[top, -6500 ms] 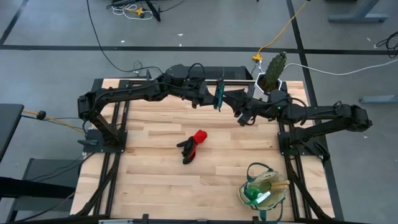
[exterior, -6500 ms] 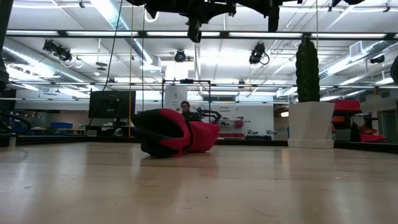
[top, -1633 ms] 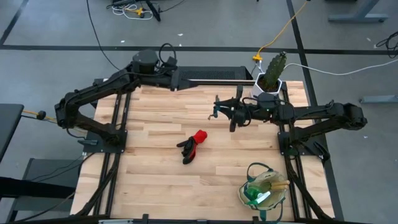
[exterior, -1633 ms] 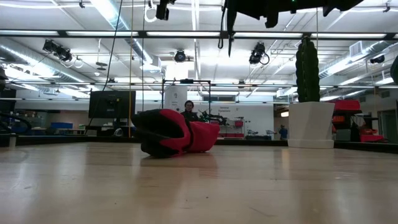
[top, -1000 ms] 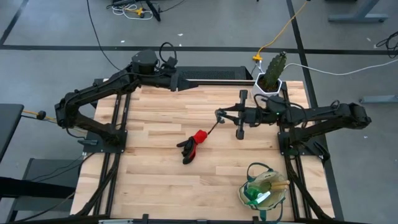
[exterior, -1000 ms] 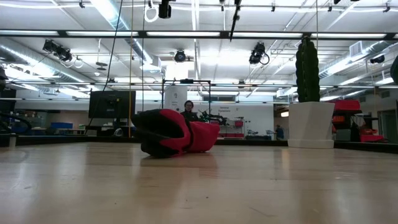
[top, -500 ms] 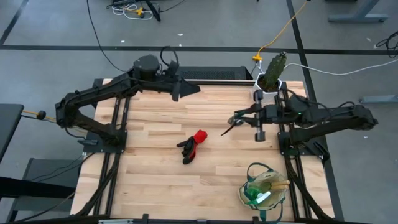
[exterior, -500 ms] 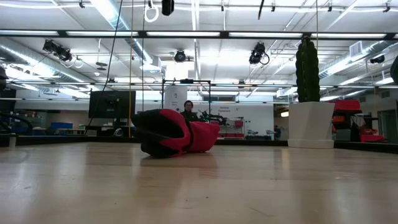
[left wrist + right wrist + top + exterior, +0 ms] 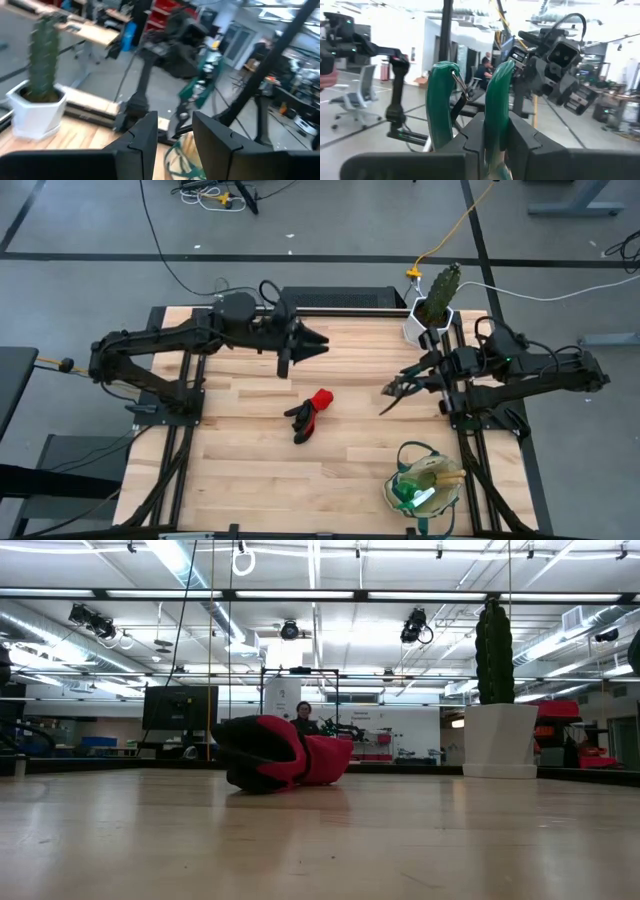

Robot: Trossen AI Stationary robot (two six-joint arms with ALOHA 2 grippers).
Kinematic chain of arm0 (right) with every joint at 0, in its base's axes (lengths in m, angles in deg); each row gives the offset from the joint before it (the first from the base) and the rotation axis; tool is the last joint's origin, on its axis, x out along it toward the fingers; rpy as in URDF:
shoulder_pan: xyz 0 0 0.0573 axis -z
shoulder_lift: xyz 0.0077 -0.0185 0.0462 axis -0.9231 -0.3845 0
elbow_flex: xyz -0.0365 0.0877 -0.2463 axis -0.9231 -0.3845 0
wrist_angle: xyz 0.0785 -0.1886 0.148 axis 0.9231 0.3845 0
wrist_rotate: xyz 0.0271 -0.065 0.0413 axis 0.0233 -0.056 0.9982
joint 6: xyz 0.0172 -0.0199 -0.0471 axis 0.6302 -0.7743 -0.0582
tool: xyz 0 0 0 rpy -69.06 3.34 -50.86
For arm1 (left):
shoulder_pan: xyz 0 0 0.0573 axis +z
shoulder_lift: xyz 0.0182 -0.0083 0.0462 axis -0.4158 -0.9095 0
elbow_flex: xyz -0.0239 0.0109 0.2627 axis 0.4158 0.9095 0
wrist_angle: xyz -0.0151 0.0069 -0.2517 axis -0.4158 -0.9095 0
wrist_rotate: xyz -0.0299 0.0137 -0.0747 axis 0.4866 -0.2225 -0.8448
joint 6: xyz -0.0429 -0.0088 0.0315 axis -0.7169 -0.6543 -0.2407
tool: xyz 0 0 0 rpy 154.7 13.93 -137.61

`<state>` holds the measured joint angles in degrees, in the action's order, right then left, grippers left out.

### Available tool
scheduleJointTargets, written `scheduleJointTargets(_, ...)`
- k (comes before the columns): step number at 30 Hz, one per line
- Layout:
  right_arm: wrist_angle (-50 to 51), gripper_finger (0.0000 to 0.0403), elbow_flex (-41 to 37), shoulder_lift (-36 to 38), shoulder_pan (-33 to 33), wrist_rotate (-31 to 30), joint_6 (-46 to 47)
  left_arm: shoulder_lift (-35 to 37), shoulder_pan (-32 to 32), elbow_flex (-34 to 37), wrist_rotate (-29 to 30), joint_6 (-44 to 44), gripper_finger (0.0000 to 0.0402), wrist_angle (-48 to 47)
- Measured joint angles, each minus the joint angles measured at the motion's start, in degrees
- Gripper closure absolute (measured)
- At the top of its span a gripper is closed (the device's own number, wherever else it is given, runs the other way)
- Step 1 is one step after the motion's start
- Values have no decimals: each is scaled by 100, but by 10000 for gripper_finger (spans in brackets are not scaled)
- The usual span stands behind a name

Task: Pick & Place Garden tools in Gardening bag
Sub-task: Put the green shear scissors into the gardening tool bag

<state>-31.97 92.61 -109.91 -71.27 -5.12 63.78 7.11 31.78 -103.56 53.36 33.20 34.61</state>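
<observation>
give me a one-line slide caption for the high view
Right gripper carries the pruners above the table toward the gardening bag; gloves lie mid-table, left gripper empty.

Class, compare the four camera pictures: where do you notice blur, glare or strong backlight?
Left wrist view: motion blur smears the cactus and the room. Low view: bright ceiling strip lights backlight the scene, leaving the gloves partly dark. Right wrist view: washed-out white background; the pruners up close look soft. High view: even light, faint shadows on the table.

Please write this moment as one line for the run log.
right gripper: shut on pruners, right side of table | left gripper: open, empty | gloves: mid-table | gardening bag: front right
</observation>
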Motion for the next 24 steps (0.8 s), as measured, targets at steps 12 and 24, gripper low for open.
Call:
scheduleJointTargets(12,101,350,0,27,0,780,607,6,-625,0,520,492,274,187)
scheduleJointTargets(24,749,352,0,422,-11,926,890,6,-651,0,744,694,274,182)
